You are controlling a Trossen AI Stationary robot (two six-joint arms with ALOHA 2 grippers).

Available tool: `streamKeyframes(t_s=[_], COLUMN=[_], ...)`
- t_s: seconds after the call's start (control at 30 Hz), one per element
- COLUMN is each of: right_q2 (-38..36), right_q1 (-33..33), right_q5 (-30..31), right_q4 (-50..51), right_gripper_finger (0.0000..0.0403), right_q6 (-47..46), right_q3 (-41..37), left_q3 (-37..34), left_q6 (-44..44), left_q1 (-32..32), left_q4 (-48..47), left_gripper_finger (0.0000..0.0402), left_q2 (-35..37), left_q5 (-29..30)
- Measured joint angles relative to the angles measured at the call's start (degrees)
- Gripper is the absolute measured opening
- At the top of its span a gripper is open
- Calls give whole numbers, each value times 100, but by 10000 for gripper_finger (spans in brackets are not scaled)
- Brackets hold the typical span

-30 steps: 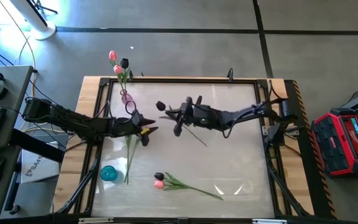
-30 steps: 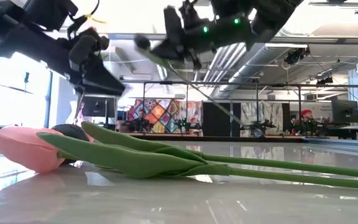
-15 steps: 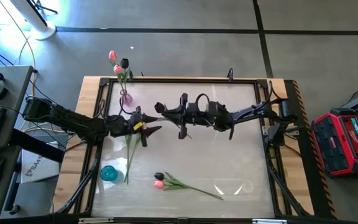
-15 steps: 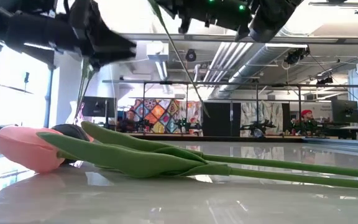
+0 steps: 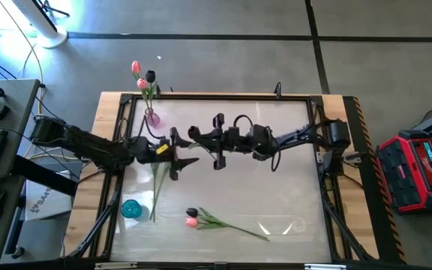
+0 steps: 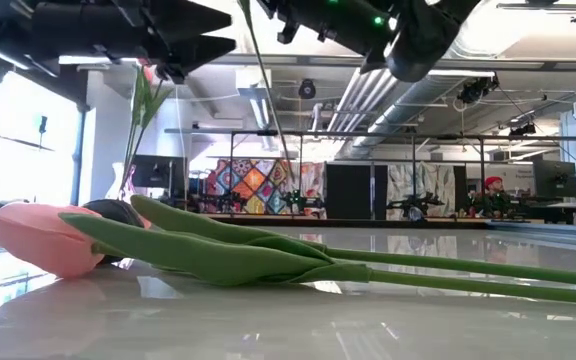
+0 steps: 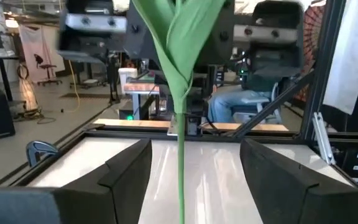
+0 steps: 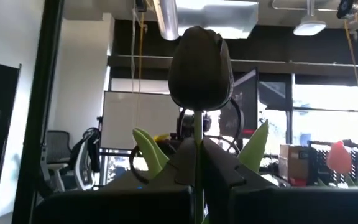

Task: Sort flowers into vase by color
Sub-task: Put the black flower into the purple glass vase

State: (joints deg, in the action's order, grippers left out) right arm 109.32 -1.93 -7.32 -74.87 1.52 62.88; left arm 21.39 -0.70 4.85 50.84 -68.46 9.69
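My right end effector (image 5: 201, 139) is gripping a dark tulip (image 8: 200, 68) by the stem, holding it raised above the middle of the surface (image 5: 276, 187); its head is pointing toward the left arm. My left end effector (image 5: 180, 154) is waiting just beside that tulip with its fingers (image 7: 120, 174) spread apart, and the green stem (image 7: 181, 155) is hanging between them without my being able to tell whether they are touching it. Out from there, a pink vase (image 5: 153, 118) is standing at the surface's far left corner, carrying two pink tulips and a dark one. A green stem (image 5: 156, 187) is lying near the left arm, ending beside a teal vase (image 5: 130, 209). Near the front edge, a pink tulip (image 6: 43, 238) and a dark tulip are lying together, stems trailing away.
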Motion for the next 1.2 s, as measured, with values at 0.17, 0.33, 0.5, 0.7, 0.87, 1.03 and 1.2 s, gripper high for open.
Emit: streamKeyframes(t_s=[0.17,0.33,0.5,0.7,0.87,1.03,1.2], right_q2=[74,74,72,72,72,72,60], right_q1=[9,16,35,61,60,59,0], right_q5=[-71,-134,-220,-231,-230,-224,17], right_q4=[4,15,48,120,159,227,488], right_gripper_finger=[0,0,0,0,0,0,19], right_q6=[2,-8,-13,2,0,-33,-419], right_q3=[109,113,113,113,113,113,114], left_q3=[312,483,576,574,574,574,572], left_q6=[-59,-199,-259,-300,-307,-363,-390], left_q1=[-45,-45,-45,-45,-45,-45,-45], left_q4=[-25,8,15,-14,-103,-323,-804], left_gripper_finger=[223,195,157,102,68,27,5], left_q2=[-514,-716,-729,-544,-429,-431,-219], left_q5=[3,5,5,5,6,6,147])
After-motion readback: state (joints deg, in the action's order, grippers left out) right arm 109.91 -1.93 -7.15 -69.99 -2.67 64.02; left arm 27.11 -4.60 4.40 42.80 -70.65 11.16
